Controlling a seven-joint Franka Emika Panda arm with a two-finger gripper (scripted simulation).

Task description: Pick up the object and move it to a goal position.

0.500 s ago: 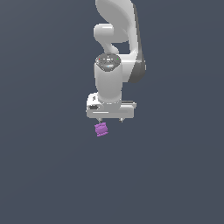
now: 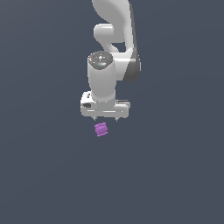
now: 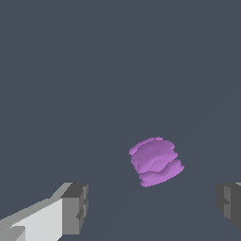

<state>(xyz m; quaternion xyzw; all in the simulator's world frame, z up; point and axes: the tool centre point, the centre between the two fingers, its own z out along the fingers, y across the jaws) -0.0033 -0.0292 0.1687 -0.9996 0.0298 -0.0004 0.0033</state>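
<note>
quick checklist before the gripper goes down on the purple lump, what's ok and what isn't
1. Gripper open: ok, fingers wide apart.
2. Nothing held: ok.
3. Purple lump in sight: ok, also in the exterior view.
4. Lump between the finger lines: ok in the wrist view, roughly centred.
5. Gripper above the lump, not touching: ok.
6. Goal position known: cannot tell, no marker visible.

Plain dark grey-blue surface (image 2: 43, 175) throughout.
</note>
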